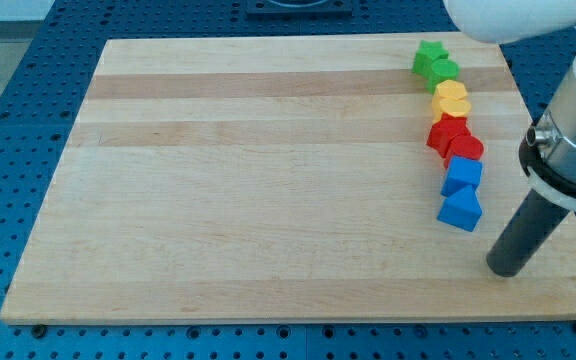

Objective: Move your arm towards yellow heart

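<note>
Near the right edge of the wooden surface (pixel 268 180) my tip (pixel 506 270) rests just right of the blue blocks (pixel 460 192), well short of the yellow heart (pixel 452 98) lying farther off, between green (pixel 434 64) and red (pixel 452 138) blocks; this rod has no hand.

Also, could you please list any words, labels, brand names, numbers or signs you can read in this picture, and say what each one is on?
None: no readable text anywhere in the camera view.
The wooden board, the coloured blocks, including the yellow heart, and the rod ending in my tip, at the view's right of the blue blocks, are all unmarked.
</note>
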Tool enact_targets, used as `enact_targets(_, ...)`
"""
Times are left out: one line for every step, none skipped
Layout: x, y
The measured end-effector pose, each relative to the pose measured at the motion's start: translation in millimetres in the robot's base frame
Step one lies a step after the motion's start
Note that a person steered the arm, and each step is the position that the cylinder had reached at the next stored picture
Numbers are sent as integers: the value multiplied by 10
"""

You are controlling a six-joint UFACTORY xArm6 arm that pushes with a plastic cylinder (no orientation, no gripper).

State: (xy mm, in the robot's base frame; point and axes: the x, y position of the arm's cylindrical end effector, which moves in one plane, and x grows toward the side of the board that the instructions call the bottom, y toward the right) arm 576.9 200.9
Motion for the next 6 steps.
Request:
enact_targets(0,0)
enact_targets(259,251)
enact_targets(415,591)
enact_targets(34,1081)
enact_targets(-758,1363)
enact_targets(-1416,1421)
